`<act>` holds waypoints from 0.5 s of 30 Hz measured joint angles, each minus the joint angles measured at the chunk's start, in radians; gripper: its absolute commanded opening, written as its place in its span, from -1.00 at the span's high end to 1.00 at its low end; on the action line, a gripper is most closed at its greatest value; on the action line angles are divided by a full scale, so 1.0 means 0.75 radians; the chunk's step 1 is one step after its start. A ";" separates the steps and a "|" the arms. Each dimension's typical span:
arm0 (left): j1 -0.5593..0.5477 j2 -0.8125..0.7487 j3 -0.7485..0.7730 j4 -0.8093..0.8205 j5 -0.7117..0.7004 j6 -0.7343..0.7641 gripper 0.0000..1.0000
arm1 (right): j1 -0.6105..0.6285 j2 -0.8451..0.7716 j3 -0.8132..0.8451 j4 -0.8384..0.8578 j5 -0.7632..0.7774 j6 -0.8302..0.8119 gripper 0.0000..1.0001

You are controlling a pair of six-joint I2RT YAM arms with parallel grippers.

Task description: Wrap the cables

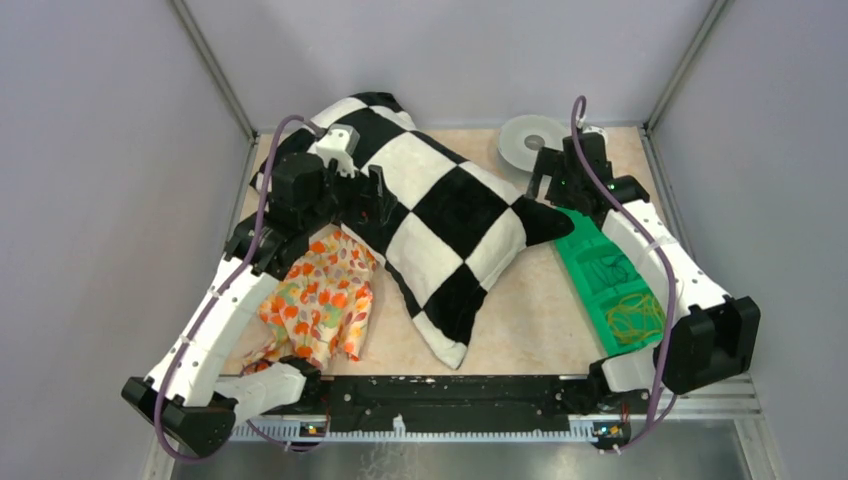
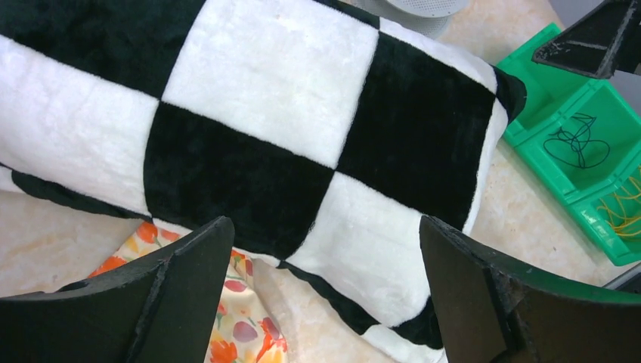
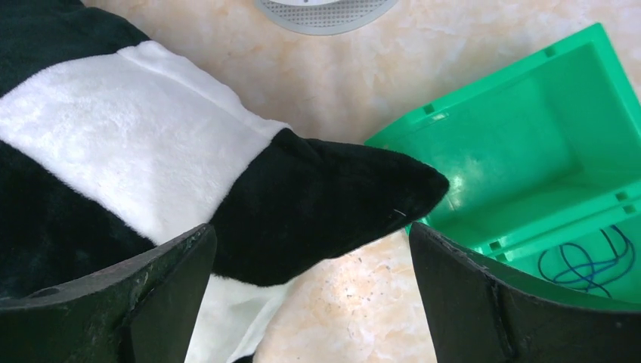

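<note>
The thin dark cable (image 2: 577, 142) lies kinked and looped in the middle compartment of a green bin (image 2: 555, 91); it also shows in the right wrist view (image 3: 592, 262) and faintly from above (image 1: 608, 268). A grey spool (image 1: 531, 142) lies flat at the back of the table, its edge in the right wrist view (image 3: 325, 13). My left gripper (image 2: 325, 291) is open and empty over the left edge of the checkered pillow (image 1: 440, 215). My right gripper (image 3: 311, 295) is open and empty above the pillow's right corner (image 3: 332, 200), beside the bin's far compartment.
The big black-and-white pillow (image 2: 287, 121) covers the table's middle. A floral cloth (image 1: 320, 300) lies at the front left. Yellow rubber bands (image 1: 635, 318) fill the bin's near compartment. Grey walls close in on both sides and the back.
</note>
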 measured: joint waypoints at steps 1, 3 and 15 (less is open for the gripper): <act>0.000 0.007 0.000 0.009 0.004 -0.001 -0.97 | -0.001 -0.017 -0.016 0.004 0.016 -0.002 -0.97; 0.000 0.024 0.001 0.022 0.012 -0.001 -0.97 | -0.001 -0.054 -0.040 0.005 0.040 -0.011 -0.97; 0.000 -0.082 -0.061 0.155 0.215 0.002 -0.97 | -0.221 -0.202 -0.136 0.170 -0.314 0.002 -0.97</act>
